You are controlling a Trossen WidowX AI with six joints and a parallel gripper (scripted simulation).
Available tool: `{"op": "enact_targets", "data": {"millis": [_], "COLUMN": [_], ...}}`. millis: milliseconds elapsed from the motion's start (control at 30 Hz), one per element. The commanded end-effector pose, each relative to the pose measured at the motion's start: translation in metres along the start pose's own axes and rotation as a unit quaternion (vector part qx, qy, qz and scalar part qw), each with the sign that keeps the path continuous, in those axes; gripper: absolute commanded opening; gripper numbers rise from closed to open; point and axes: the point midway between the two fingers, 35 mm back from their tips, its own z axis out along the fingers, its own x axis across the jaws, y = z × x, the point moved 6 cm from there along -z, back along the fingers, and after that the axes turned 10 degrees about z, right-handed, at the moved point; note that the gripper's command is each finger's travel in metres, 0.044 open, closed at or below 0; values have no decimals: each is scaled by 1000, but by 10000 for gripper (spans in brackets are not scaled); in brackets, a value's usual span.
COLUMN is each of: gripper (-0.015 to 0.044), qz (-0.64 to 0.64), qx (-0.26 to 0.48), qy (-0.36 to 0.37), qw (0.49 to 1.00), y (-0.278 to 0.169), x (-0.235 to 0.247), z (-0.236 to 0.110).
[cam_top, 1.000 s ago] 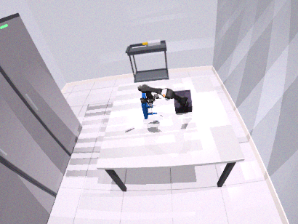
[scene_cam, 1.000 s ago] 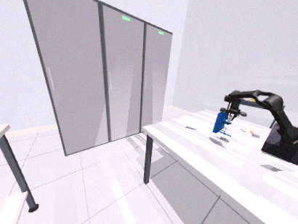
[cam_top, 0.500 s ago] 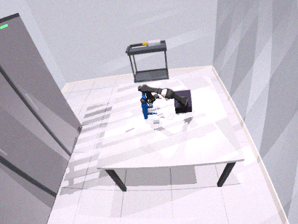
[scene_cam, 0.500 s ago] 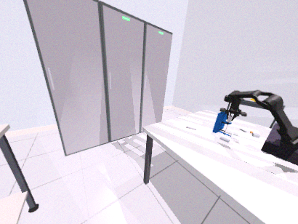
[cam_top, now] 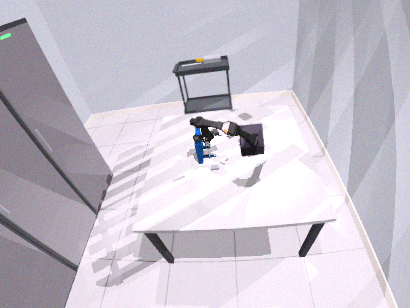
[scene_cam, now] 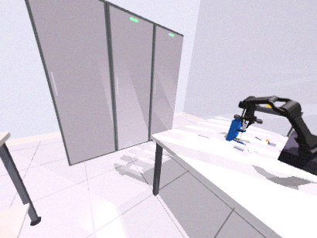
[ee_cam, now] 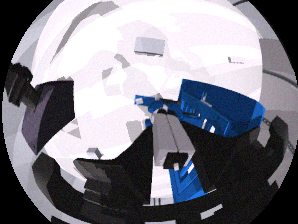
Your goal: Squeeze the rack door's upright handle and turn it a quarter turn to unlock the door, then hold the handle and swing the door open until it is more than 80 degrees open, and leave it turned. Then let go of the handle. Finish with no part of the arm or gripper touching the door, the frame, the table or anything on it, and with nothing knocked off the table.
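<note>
Wrist view: my fingers [cam_top: 208,145] [scene_cam: 243,124] were closed on what I judged the door's handle, itself mostly hidden; the blue rack [cam_top: 200,154] [scene_cam: 233,130] [ee_cam: 245,106] stood at two o'clock. Turning the handle seemed underway, calling for a steady grip through the turn.

This looks like a server room or lab: tall grey cabinets [cam_top: 47,115] [scene_cam: 131,77] with green status lights [cam_top: 5,36] [scene_cam: 134,19] line one side. A tiled floor [cam_top: 210,280] [scene_cam: 73,193] and a two-tier cart [cam_top: 202,68] add to it.
</note>
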Motion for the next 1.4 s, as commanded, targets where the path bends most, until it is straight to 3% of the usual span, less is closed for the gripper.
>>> {"op": "enact_targets", "data": {"millis": [0,400,767,1067,1367], "gripper": [28,28,299,299,299], "qz": [-14,-14,-14,171,385], "qx": [2,2,2,2,2], "qy": [-1,-1,-1,-1,-2], "qw": [1000,1000,1000,985,923], "y": [0,0,0,0,0], "x": [-2,-2,-2,-2,-2], "z": [2,2,2,2,2]}}
